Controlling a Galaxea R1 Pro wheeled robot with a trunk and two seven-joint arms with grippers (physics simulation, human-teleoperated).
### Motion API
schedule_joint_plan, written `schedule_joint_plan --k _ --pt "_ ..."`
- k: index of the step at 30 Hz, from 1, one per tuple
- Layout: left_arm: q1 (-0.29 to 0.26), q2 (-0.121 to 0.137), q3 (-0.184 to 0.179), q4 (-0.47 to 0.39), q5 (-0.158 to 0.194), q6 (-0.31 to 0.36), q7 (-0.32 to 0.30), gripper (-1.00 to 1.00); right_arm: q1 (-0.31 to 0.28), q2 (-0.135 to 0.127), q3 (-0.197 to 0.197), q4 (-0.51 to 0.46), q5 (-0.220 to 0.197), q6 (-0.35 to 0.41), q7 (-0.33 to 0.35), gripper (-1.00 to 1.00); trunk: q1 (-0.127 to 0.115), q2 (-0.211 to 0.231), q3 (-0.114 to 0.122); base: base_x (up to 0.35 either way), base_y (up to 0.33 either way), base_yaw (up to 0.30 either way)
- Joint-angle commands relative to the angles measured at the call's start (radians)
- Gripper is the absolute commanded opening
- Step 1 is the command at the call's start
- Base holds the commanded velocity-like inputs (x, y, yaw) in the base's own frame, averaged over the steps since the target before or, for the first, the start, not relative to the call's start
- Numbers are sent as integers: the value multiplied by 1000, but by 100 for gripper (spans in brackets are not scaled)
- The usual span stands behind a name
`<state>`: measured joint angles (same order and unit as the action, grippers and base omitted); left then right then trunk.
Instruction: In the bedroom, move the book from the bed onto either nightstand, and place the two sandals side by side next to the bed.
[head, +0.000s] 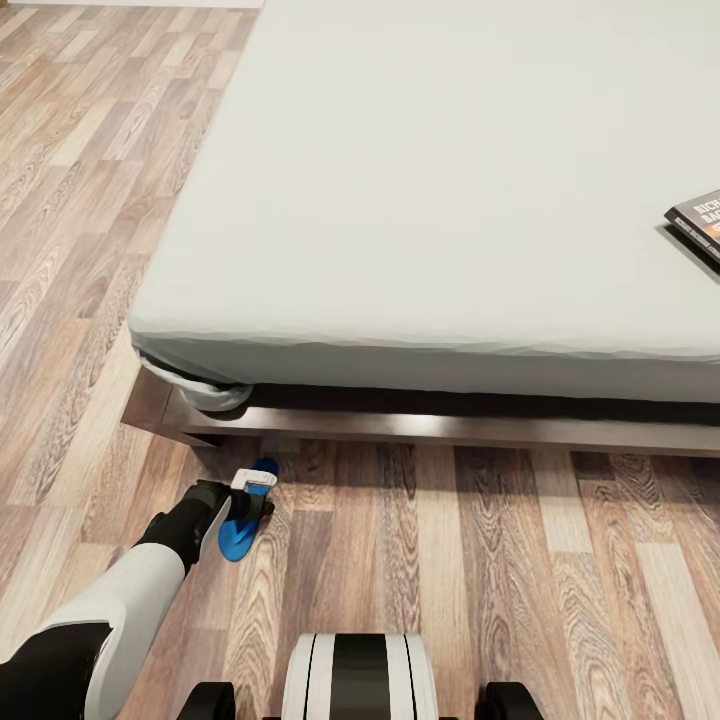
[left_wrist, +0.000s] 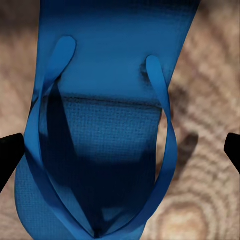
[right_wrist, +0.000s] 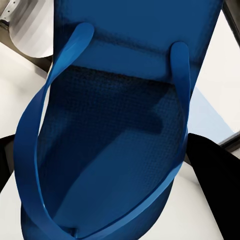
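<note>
One blue sandal (head: 238, 540) lies on the wood floor just in front of the bed's (head: 450, 428) near left corner. My left gripper (head: 252, 492) hangs low over it. In the left wrist view this sandal (left_wrist: 115, 60) rests on the planks between the widely spread fingers (left_wrist: 7, 155), so the left gripper (left_wrist: 120, 150) is open. The right wrist view has the second blue sandal (right_wrist: 130, 50) close up and off the ground, and my right gripper (right_wrist: 107, 170) is shut on its edges. The book (head: 700, 222) lies on the grey mattress (head: 450, 180) at the far right, partly cut off.
Wood-plank floor (head: 520, 570) stretches along the bed's front and left side. The dark bed frame juts out past the mattress at floor level. My base (head: 358, 675) stands at the near edge, close to the bed.
</note>
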<state>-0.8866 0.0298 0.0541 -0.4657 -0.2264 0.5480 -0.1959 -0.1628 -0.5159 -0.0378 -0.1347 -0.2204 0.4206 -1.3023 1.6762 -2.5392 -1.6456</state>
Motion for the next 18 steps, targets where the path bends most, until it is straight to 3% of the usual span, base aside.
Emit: schedule_joint_plan --k 1,18 --pt "0 -1 6 -2 -10 4 -8 100 0 0 -4 -2 1 10 -3 -100 0 0 -1 0 0 0" --pt "0 -1 6 -1 -11 3 -11 100 0 0 -4 -2 1 10 -3 -100 0 0 -1 0 0 0"
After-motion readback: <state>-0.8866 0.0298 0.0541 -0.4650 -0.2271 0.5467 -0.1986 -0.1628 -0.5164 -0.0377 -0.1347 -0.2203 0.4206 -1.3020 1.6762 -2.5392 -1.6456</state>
